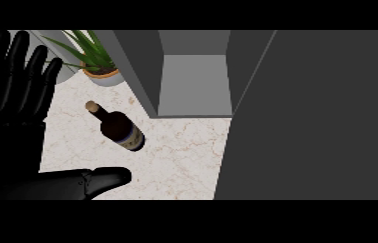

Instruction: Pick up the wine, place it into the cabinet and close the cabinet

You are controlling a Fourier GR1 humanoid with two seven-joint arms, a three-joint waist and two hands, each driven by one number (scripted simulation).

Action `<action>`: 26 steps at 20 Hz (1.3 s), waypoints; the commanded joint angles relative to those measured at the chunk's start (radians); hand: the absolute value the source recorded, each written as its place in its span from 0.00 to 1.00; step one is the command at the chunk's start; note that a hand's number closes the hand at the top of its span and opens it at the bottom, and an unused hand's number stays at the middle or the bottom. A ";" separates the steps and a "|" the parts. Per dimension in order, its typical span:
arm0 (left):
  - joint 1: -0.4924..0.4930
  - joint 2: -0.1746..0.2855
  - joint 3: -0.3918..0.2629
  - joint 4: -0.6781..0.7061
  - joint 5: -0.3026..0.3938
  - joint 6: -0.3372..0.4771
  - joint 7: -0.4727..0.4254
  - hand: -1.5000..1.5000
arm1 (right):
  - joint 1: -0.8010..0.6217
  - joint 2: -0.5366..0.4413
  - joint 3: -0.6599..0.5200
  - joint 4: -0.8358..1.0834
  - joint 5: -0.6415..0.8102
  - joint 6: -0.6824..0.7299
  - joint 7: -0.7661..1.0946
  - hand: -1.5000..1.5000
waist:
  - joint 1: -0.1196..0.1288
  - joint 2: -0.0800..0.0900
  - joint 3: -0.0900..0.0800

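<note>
Looking steeply down, found the wine (122, 129) on the pale marbled surface (184, 157), left of the middle: dark glass, a light label band low on the body, a cork-coloured top pointing toward the upper left. Could not tell upright from tilted at this angle. Saw it free of any hand, near the cabinet (193, 84) yet apart from its front edge. Noted the cabinet open, grey inside, with back panel and side walls showing. Took the broad dark grey panel filling the right side for its door (303, 117), standing open over the surface. Spotted a potted plant (100, 67) beyond the wine, long green leaves in a pale pot with an orange rim, just beside the cabinet's left wall. Found the left hand (18, 142) at the view's left edge, fingers (33, 72) straight, spread apart and pointing up, pinching nothing. Saw its thumb (107, 178) stretched out along the lower edge, below the wine and apart from it. Made out a pale grey shape (65, 49) behind the fingers at the top left corner, too hidden to name.
</note>
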 commanded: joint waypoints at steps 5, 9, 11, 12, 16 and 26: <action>0.060 -0.030 -0.017 0.078 -0.007 0.007 -0.102 0.00 | -0.049 -0.027 0.043 -0.148 0.169 -0.077 0.132 0.00 | -0.003 0.000 -0.001; -0.004 -0.023 0.017 0.131 -0.016 0.019 -0.091 0.00 | -0.081 -0.062 0.041 -0.176 0.180 -0.094 0.175 0.00 | -0.008 -0.001 -0.001; 0.040 0.004 0.051 0.085 0.034 -0.014 -0.086 0.00 | -0.026 -0.065 0.109 -0.150 0.211 -0.113 0.116 0.00 | -0.005 -0.002 0.000; 0.015 -0.033 0.027 0.162 0.002 0.019 -0.128 0.00 | -0.097 -0.056 0.088 -0.132 0.203 -0.118 0.135 0.00 | -0.007 0.000 0.000; 0.118 -0.022 0.032 0.154 0.053 -0.019 -0.202 0.00 | -0.094 -0.107 0.035 -0.186 0.162 -0.119 0.187 0.00 | -0.002 -0.001 0.000; 0.226 -0.015 0.091 0.324 0.130 -0.054 -0.444 0.00 | -0.099 -0.140 0.078 -0.191 0.169 -0.188 0.180 0.00 | -0.004 0.000 0.000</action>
